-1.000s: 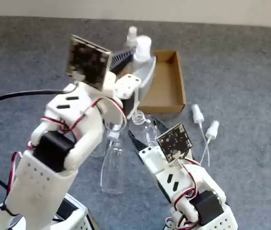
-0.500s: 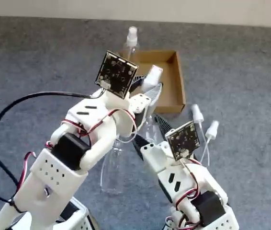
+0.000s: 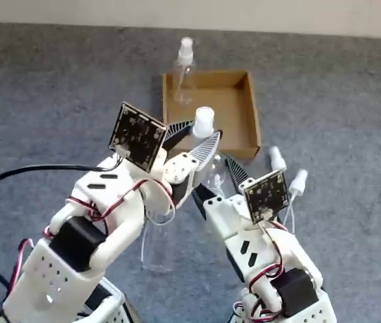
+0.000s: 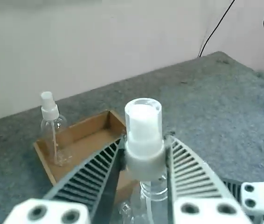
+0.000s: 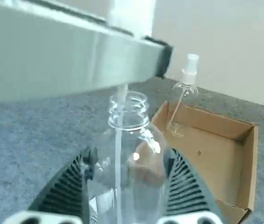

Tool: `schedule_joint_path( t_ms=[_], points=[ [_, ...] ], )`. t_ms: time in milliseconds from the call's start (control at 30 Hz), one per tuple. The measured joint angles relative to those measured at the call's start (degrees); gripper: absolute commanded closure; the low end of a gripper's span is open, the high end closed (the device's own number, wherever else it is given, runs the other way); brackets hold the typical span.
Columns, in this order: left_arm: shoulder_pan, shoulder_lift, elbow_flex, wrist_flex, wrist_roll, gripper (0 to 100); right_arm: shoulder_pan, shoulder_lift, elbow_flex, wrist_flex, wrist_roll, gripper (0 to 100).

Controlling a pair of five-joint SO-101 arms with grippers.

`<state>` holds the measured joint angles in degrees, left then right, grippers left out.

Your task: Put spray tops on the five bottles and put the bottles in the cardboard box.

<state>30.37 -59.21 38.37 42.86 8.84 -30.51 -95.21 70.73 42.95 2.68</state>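
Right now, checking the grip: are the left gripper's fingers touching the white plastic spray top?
Touching. The left wrist view shows the left gripper's fingers pressed against both sides of the white plastic spray top, no gap.

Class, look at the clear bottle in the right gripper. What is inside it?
A white dip tube runs down through the open neck of the bottle, from the spray top that the left gripper holds above. The right gripper hides the bottle's base and the tube's end.
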Motion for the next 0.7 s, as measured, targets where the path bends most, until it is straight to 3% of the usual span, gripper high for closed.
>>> schedule_joint_path(
  t_ms=[200,467,700],
  points=[
    [0.0,-0.1,-5.4,7.2,-0.2,78,0.1,0.0,0.0,-0.3,-2.5,99.3],
    [-0.1,-0.2,-16.6,10.7,-4.2,93,0.1,0.0,0.0,-0.3,-2.7,99.3],
    [-1.2,4.9,-18.1,10.7,-7.1,94,0.1,0.0,0.0,-0.3,-2.7,99.3]
  ],
)
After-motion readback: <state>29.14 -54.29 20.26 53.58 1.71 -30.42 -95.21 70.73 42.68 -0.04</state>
